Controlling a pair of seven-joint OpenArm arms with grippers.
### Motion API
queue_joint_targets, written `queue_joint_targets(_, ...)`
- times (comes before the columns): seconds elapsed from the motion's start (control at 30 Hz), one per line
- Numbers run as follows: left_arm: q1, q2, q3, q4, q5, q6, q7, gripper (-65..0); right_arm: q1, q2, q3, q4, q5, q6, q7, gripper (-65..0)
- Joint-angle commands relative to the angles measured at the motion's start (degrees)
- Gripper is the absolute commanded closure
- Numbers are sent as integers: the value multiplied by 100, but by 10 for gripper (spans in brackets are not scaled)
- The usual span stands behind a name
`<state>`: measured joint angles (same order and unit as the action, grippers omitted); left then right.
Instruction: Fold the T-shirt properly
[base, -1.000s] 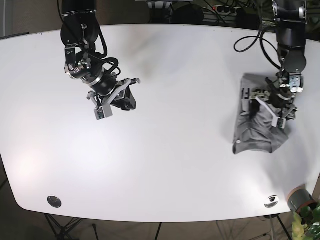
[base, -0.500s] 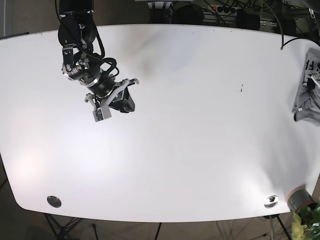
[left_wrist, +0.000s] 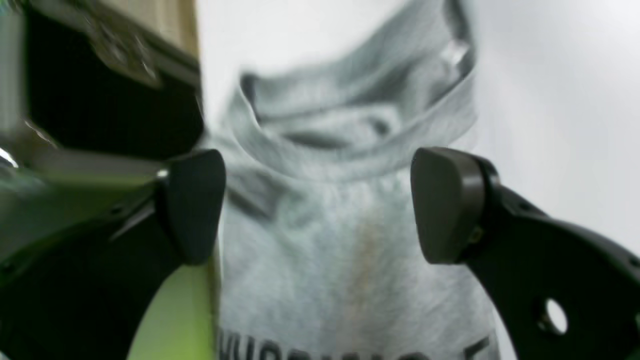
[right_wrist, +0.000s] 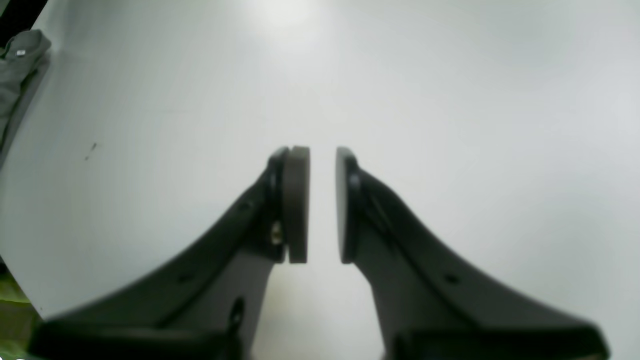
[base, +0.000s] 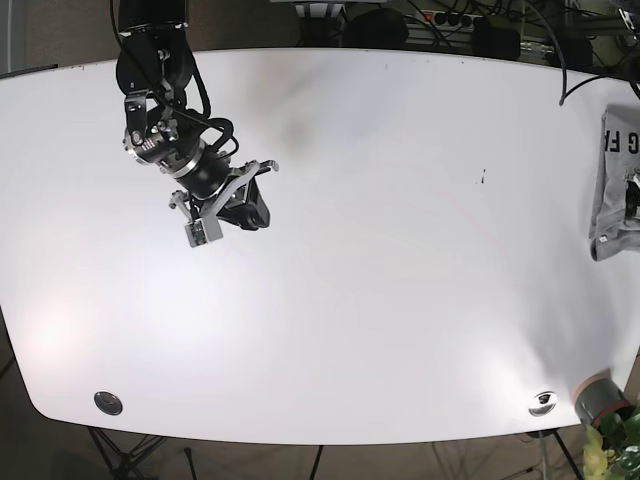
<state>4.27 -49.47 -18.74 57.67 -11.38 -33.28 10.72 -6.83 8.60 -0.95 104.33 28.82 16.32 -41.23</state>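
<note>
The grey T-shirt (base: 608, 190) with black lettering lies bunched at the table's far right edge, partly cut off by the base view. In the left wrist view the T-shirt (left_wrist: 345, 280) fills the space under and between the fingers of my left gripper (left_wrist: 320, 205), whose jaws are wide open. Its collar end points away from the camera. My right gripper (base: 225, 205) hovers over the table's upper left, far from the shirt. In its own view the right gripper (right_wrist: 322, 205) has only a narrow gap between its pads, with nothing in it. The T-shirt (right_wrist: 17, 60) shows small at the far left there.
The white table (base: 350, 300) carries a small dark mark (base: 483, 178). Round metal fittings (base: 108, 403) (base: 543, 402) sit near the front corners. A grey cylinder (base: 598, 397) and a plant (base: 615, 445) stand off the front right corner. A dark box (left_wrist: 100, 100) lies beyond the table edge.
The T-shirt has been dragged from the table's right part to its far right edge, and the left arm has gone almost out of the base view. The right arm has barely shifted.
</note>
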Motion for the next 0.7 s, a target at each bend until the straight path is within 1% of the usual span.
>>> queue_joint_targets(0.0,52,11,-91,550,-115,-9,-145,-533,54,120,38,191,103,-1,145,-81)
queue_joint_targets(0.1,105,231,-73,1095,-133,-9,-145,-531,46,199,29,296,103,-36,172,-81)
queue_joint_targets(0.2,105,644,-99,1578,-98,9,-153,-531,46,252,38,305,-29,-36,180,-81)
queue_joint_targets(0.27,105,846,-82,1815,-98,18,-162,-531,46,270,38,314,-354,-36,189,-81)
queue_joint_targets(0.37,96,1198,-73,2176,-98,44,-180,-529,11,261,29,411,-1049,-36,304,-81)
queue_joint_targets(0.4,87,1391,-73,2290,-89,115,-180,-529,-51,217,20,428,-1348,-18,444,-81)
queue_joint_targets(0.47,78,1673,-47,2466,-18,299,-189,-529,-183,147,38,428,-1761,17,734,-81)
queue_joint_targets(0.53,-10,2015,191,2686,289,519,-259,-529,-341,67,38,384,-2332,17,1323,-81)
queue_joint_targets(0.57,-45,2121,287,2730,386,580,-320,-529,-376,50,38,358,-2473,17,1490,-81)
queue_joint_targets(0.63,-106,2437,498,2818,667,765,-602,-529,-508,41,38,244,-2886,17,2009,-81)
queue_joint_targets(0.67,-71,2543,516,2826,738,827,-707,-529,-561,41,38,191,-2983,17,2167,-82)
